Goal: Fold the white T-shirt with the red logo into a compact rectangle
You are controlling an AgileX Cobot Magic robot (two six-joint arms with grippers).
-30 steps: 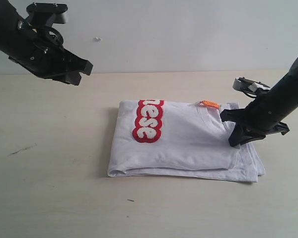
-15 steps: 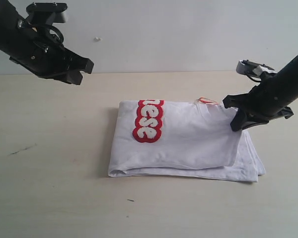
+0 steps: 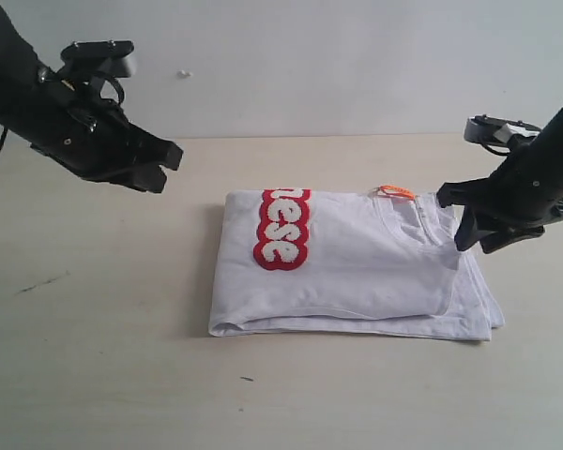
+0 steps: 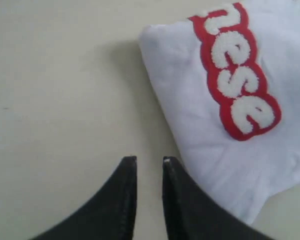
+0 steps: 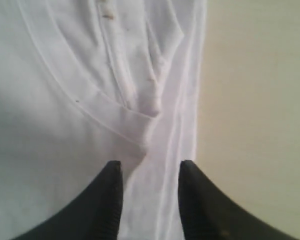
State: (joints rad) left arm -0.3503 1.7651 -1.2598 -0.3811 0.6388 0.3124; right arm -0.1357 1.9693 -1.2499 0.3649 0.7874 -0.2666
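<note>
The white T-shirt (image 3: 357,267) lies folded into a rough rectangle mid-table, with layered edges showing at its front and right. The red logo (image 3: 281,230) runs along its left part, showing the letters "nese" (image 4: 237,80). The orange neck tag (image 3: 395,191) sticks out at the far edge. My left gripper (image 3: 159,164) hovers to the left of the shirt, its fingers a narrow gap apart and empty (image 4: 149,161). My right gripper (image 3: 479,239) hangs open just above the shirt's right edge (image 5: 150,165), holding nothing; the collar ribbing (image 5: 115,107) lies beneath it.
A pale wooden table (image 3: 94,356) extends around the shirt, with a plain white wall (image 3: 310,66) behind it. A small dark speck (image 3: 247,379) lies in front of the shirt, and a faint scuff (image 3: 28,286) marks the left side.
My right gripper has lifted off the shirt's right side and drawn right; the cloth there has settled flat. My left arm has come down and right, nearer the shirt.
</note>
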